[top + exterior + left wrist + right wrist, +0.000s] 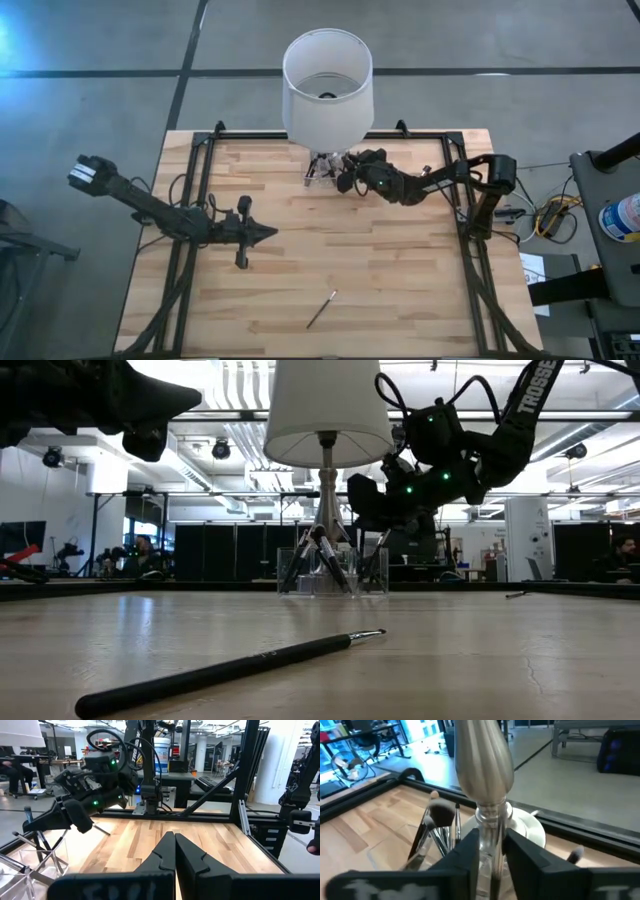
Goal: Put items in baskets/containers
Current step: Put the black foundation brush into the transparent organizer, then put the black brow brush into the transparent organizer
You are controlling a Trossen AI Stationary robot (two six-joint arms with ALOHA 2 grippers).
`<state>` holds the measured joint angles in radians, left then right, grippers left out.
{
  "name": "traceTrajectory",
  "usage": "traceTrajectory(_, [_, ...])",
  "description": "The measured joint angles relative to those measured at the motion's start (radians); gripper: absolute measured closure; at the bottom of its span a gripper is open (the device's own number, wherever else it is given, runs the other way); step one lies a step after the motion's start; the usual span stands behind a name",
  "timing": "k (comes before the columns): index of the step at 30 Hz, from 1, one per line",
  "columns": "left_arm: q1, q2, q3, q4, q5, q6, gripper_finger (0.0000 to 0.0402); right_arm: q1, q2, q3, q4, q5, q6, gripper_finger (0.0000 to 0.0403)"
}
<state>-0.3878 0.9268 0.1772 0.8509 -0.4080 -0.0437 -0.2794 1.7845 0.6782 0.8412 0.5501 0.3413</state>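
White lettering "TROSSE" reads up the right arm (530, 390) at the upper right of the low view, the only clear writing on show. Right gripper (340, 172) sits at the upper middle of the high view, just under the white lampshade (328, 85), right over the clear holder (333, 572). Its jaws stand a little apart in the wrist view, in front of the silvery lamp stem (485, 765), and I cannot tell whether anything is between them. In that holder, several makeup brushes (322, 560) lean crosswise; an exact count is beyond me. One loose brush (321, 309) lies alone on the table (400, 290) at the lower middle of the high view, well apart from the holder, its pale ferrule pointing up-right. Left gripper (268, 234) hangs at the left centre of the high view, jaws pressed fully together, empty. One lamp, one holder, two arms.
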Motion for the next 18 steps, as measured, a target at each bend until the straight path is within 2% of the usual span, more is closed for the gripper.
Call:
traceTrajectory(6, [0.000,0.000,0.000,0.000,0.000,-0.001,0.0401,0.000,-0.020,0.020,-0.058,0.001,0.000,0.0266])
traceTrajectory(10, [0.000,0.000,0.000,-0.002,0.000,-0.001,0.0401,0.002,-0.065,0.029,-0.157,0.000,-0.003,0.0243])
traceTrajectory(14, [0.000,0.000,0.000,-0.004,-0.002,0.001,0.0401,0.009,-0.129,0.032,-0.222,0.000,-0.004,0.0248])
traceTrajectory(18, [0.000,0.000,0.000,-0.011,-0.003,0.002,0.0401,0.027,-0.210,0.032,-0.299,0.001,-0.014,0.0282])
